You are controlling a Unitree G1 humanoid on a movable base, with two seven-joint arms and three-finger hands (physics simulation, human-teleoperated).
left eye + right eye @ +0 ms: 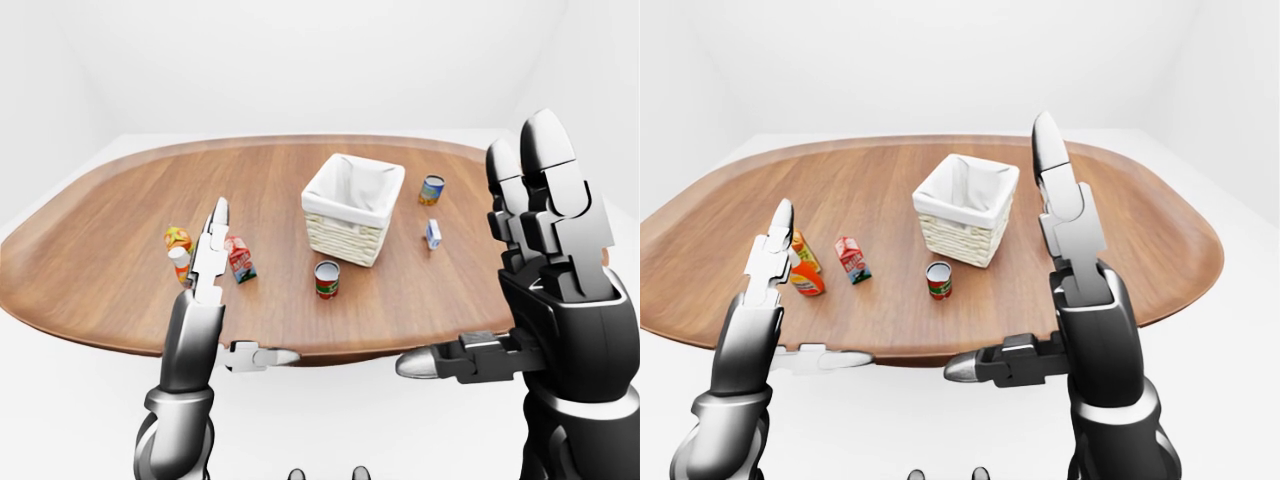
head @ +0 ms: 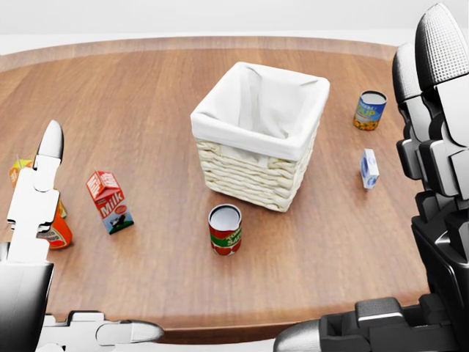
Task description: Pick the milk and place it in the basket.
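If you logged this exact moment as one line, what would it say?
phase: approach | milk carton: upright on table, untouched | basket: empty | left hand: open | right hand: open
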